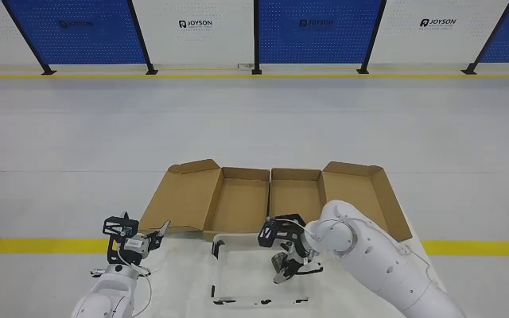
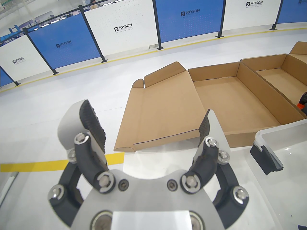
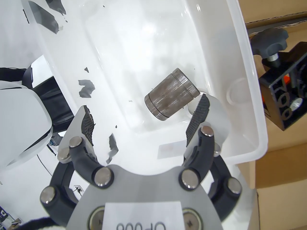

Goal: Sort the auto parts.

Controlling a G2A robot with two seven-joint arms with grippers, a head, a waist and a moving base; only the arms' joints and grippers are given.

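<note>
1. The right gripper (image 3: 144,116) hangs inside the clear bin (image 3: 241,56). Its jaws are spread wide and grip nothing. That spread looks chosen to straddle a part lying on its side.
2. The metal cylinder (image 3: 171,94), the one auto part seen in the bin, lies on its side on the bin floor just ahead of the fingertips. It sits much nearer the pad by the bin wall than the other pad. I cannot tell whether it touches that pad.
3. Because the cylinder is off-centre between the jaws, the grasp probably calls for a small sideways shift before closing. Otherwise the round body may roll away.
4. Two cardboard boxes (image 1: 238,203) lie just beyond the bin from this gripper, side by side. Their lids are folded back, most likely so sorted parts can be dropped straight in.
5. The left gripper (image 2: 147,113) hovers outside the bin, off to its side, jaws fully apart and holding nothing. The nearer box's lid lies ahead of it, and the bin's black latch (image 2: 266,161) is close beside it. It seems parked clear of the working arm.
</note>
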